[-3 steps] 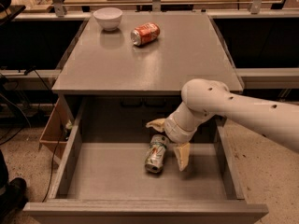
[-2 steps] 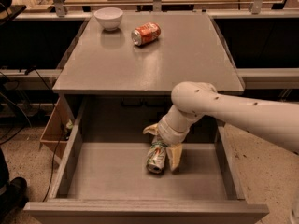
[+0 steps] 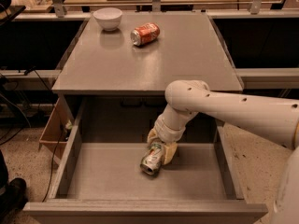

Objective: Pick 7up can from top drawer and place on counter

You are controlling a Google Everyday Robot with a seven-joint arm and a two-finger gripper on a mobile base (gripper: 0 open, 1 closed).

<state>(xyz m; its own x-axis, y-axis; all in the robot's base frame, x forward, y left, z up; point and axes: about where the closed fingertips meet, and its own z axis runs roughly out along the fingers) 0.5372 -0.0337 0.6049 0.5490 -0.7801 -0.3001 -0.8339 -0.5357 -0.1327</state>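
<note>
Closing in since earlier: the gripper (image 3: 160, 146) has moved left onto the 7up can (image 3: 151, 160), and its fingers (image 3: 170, 152) have narrowed from a wide spread.
Grasp: the fingers are closing around the can's upper end.
Top drawer (image 3: 140, 212): pulled open, with the can lying on its floor.
Counter (image 3: 187, 55): holds a white bowl (image 3: 108, 17) and an orange can (image 3: 145, 34) on its side.
</note>
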